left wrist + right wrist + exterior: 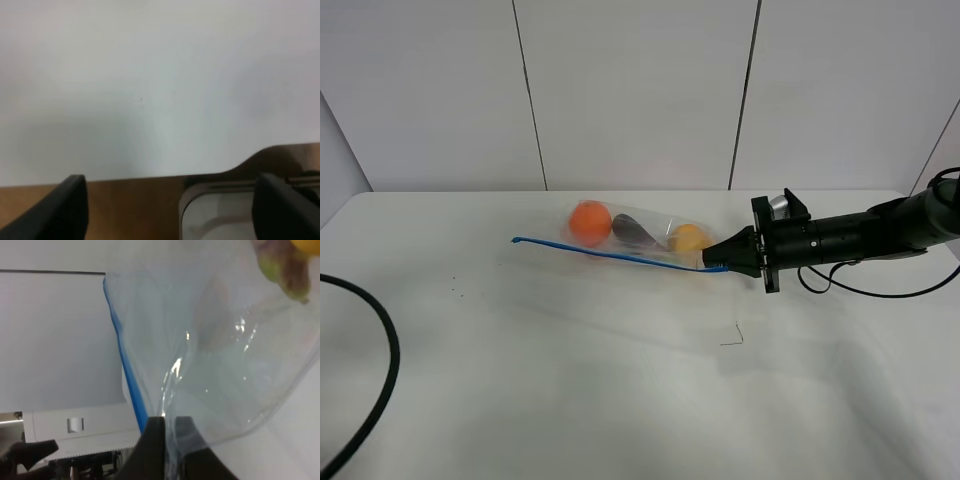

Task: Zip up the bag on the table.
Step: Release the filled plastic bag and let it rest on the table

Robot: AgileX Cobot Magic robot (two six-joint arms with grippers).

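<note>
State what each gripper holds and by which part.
The right gripper is shut on the bag, pinching its corner at the blue zipper strip's end. The left gripper is open and holds nothing.

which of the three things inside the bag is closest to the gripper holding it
The yellow lemon, at the bag's right end beside the right gripper. The dark eggplant sits mid-bag; the orange lies farthest left.

The clear bag (640,240) has a blue zipper strip (610,254); inside are an orange (589,222), a dark eggplant (635,230) and a yellow lemon (689,238). The table (570,380) is plain white.

Left claw (170,205) tips cropped — table (150,90) blurred.
</note>
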